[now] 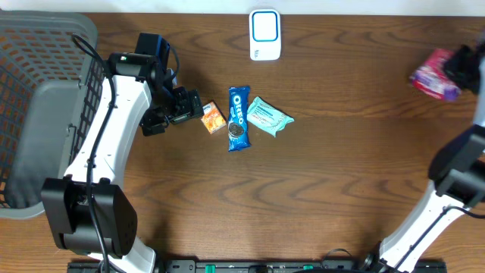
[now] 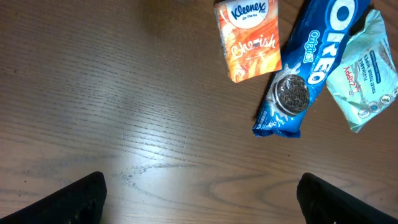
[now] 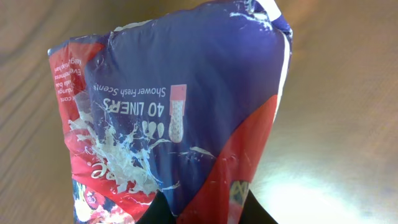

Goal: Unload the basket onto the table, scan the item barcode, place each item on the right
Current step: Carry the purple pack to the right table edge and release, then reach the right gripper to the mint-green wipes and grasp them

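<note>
Across the brown wooden worktop [image 1: 341, 189], seen from overhead, a grey wire basket [image 1: 30, 45] fills the left end. At the far right edge our right tool [image 1: 459, 68] is clenched on a purple and red pack of liners [image 1: 432, 76], well apart from everything else. In the right wrist view the pack rises straight away from the fingers, its long axis roughly in line with the tool and its "40 LINERS" face toward the camera. We see no barcode on that face and cannot tell which side carries it. The white scanner [image 1: 265, 34], blue-ringed window up, lies at the far edge near the middle, its long axis running near to far. From the pack, then, the scanner lies to our left and a little farther from us, with bare wood between. Our left tool [image 1: 186, 106] is the nearer of the two to the scanner, but it hangs released and holds nothing. It sits just beside the small goods at the centre: an Oreo pack [image 1: 238, 117], a teal packet [image 1: 267, 116] and an orange Kleenex pack [image 1: 213, 118]. We judge that the carry belongs to the right arm, sweeping rightward.
</note>
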You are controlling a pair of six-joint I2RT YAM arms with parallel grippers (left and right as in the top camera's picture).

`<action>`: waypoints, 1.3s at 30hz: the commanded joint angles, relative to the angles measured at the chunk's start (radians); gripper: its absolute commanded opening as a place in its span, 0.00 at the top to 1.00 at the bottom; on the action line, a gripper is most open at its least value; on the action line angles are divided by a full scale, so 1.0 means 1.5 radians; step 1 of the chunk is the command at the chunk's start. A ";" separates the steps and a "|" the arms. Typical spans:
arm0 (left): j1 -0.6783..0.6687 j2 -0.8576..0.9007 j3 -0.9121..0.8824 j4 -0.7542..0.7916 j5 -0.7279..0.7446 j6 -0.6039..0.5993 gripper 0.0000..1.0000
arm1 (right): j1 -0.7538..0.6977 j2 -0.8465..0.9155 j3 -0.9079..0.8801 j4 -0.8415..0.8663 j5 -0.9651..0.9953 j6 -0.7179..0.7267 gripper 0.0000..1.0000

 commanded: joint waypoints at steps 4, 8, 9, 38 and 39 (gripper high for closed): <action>0.005 -0.008 0.003 -0.002 0.001 -0.009 0.02 | -0.095 -0.010 -0.063 0.028 0.008 0.134 0.99; 0.005 -0.008 0.003 -0.002 0.001 -0.009 0.02 | -0.126 -0.010 -0.106 0.100 -0.013 0.138 0.95; 0.005 -0.008 0.003 -0.002 0.001 -0.009 0.02 | -0.132 -0.010 -0.114 0.116 -0.021 0.126 0.88; 0.005 -0.008 0.003 -0.002 0.001 -0.009 0.02 | 0.022 -0.116 -0.119 0.073 -0.575 -0.293 0.16; 0.005 -0.008 0.003 -0.002 0.001 -0.009 0.02 | 0.060 -0.114 -0.119 0.056 -0.573 -0.322 0.04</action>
